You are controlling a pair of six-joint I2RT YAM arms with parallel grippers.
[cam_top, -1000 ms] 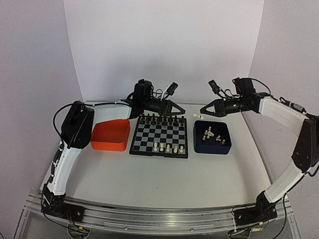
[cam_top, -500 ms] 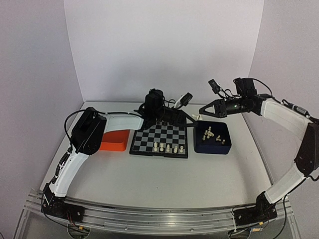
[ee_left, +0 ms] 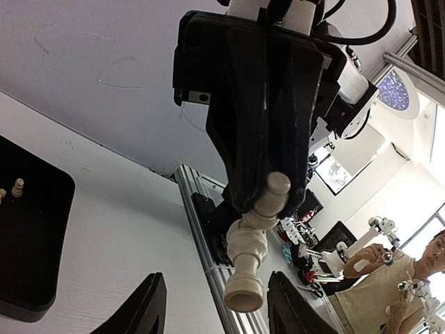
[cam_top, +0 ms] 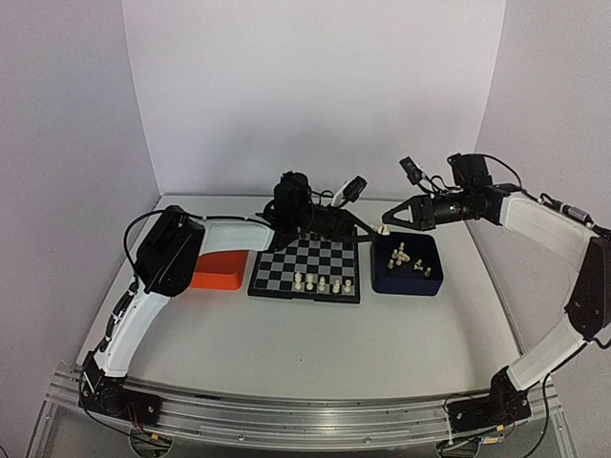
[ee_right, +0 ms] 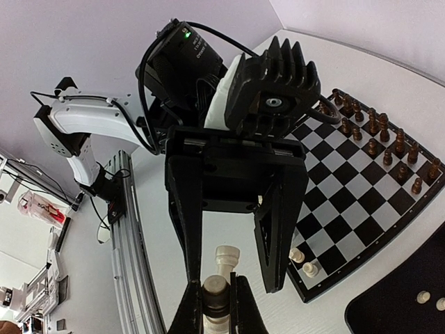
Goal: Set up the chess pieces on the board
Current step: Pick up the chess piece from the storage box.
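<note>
My right gripper (cam_top: 384,229) is shut on a cream-white chess piece (ee_right: 224,259), held in the air between the board (cam_top: 305,262) and the dark blue tray (cam_top: 409,277). My left gripper (cam_top: 369,225) faces it, tip to tip. In the left wrist view the piece (ee_left: 256,240) hangs base-first between my open left fingertips (ee_left: 149,306), with a gap on each side. Several cream pieces (cam_top: 320,282) stand on the board's near rows. More (cam_top: 401,256) lie in the blue tray.
Small black pieces (ee_right: 375,132) line the board's far rows. An orange tray (cam_top: 215,270) sits left of the board, partly under the left arm. White walls close off the back and both sides.
The left arm swung right from behind the board to meet the right gripper, and its jaws narrowed around the held piece. The right gripper barely moved.
</note>
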